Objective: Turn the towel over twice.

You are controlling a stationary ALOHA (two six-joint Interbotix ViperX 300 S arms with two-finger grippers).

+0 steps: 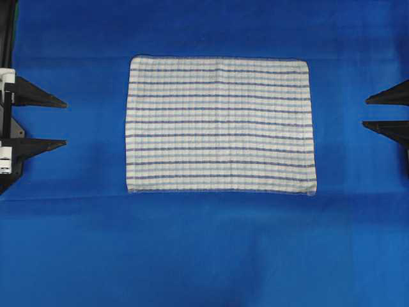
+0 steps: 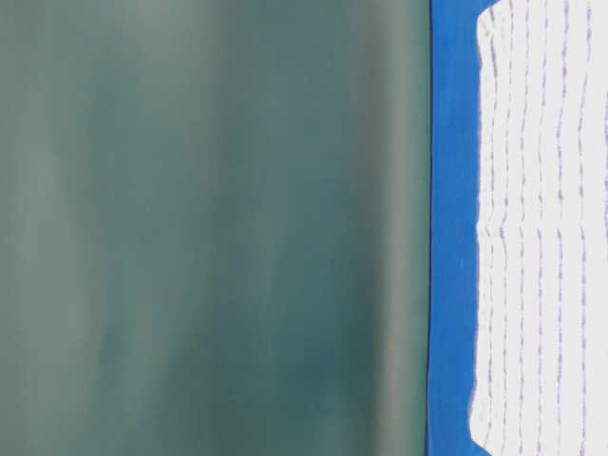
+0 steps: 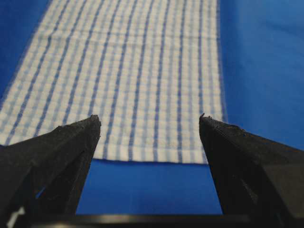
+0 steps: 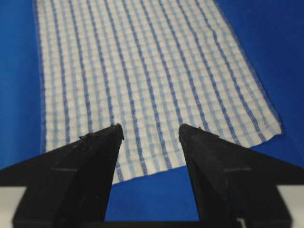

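Towel (image 1: 220, 125) lies flat on the blue cloth (image 1: 204, 256), between left gripper (image 1: 62, 121) and right gripper (image 1: 367, 110), both wide and empty. Each faces a short edge, likely ready to pinch corners for flipping.

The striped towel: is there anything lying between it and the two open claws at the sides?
Nothing visible. Only bare blue cloth separates the white woven towel with blue stripes from the left claw and the right claw; both are open and empty.

Overhead looks down; wrist cameras face towel (image 1: 220, 125) oppositely.
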